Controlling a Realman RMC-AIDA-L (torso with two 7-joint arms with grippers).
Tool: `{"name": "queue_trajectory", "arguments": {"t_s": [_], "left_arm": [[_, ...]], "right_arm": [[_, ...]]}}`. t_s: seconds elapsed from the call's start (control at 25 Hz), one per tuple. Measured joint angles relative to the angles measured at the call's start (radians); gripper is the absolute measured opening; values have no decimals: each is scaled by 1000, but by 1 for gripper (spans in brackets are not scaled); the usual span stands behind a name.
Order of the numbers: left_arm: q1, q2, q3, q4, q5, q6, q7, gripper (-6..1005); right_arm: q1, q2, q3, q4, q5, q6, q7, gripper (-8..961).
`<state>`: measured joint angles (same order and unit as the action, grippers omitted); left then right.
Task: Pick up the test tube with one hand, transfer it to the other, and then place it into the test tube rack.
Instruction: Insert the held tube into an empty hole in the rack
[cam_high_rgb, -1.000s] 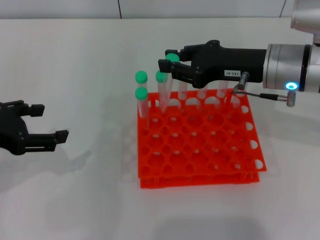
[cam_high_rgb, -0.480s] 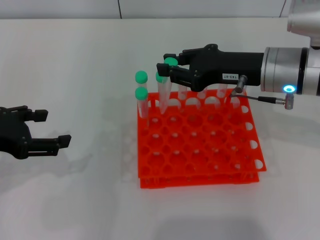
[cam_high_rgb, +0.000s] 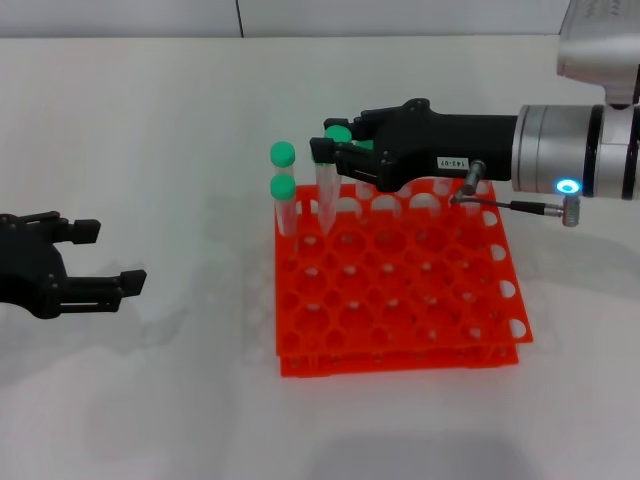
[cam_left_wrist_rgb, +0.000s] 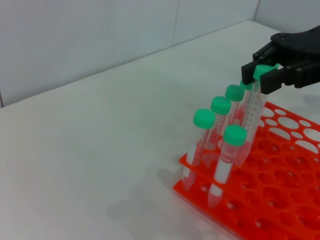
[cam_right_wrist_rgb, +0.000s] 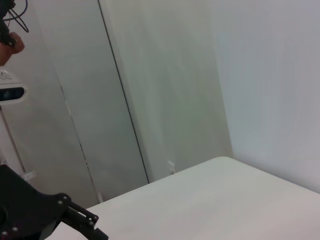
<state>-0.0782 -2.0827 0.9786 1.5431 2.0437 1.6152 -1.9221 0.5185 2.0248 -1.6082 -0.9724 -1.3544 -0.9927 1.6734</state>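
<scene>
Right gripper (cam_high_rgb: 333, 148): over the far left part of the rack, fingers clamped on the green cap of a tube.
Tube (cam_high_rgb: 327, 187): leaning, lower end in a hole in the rack's far row.
Rack (cam_high_rgb: 420, 300): orange, on the white table (cam_high_rgb: 150, 150); other capped tubes (cam_high_rgb: 284, 200) stand at its far left corner.
Left gripper (cam_high_rgb: 95, 260): well left of the rack, fingers apart, holding nothing.

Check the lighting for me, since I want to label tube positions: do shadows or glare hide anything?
Head view: light is even, with only faint shadows beside the rack and left gripper; no glare. Left wrist view: the tube in the right gripper is crisp. Right wrist view: mostly wall, no rack visible.
</scene>
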Motion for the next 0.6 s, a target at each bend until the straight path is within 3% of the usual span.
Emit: {"name": "queue_trajectory", "arguments": {"t_s": [0.6], "left_arm": [[0,0,3,-5,4,0,4,867]], "right_arm": [[-6,1,-45,-5,11,50,-18,257]]}}
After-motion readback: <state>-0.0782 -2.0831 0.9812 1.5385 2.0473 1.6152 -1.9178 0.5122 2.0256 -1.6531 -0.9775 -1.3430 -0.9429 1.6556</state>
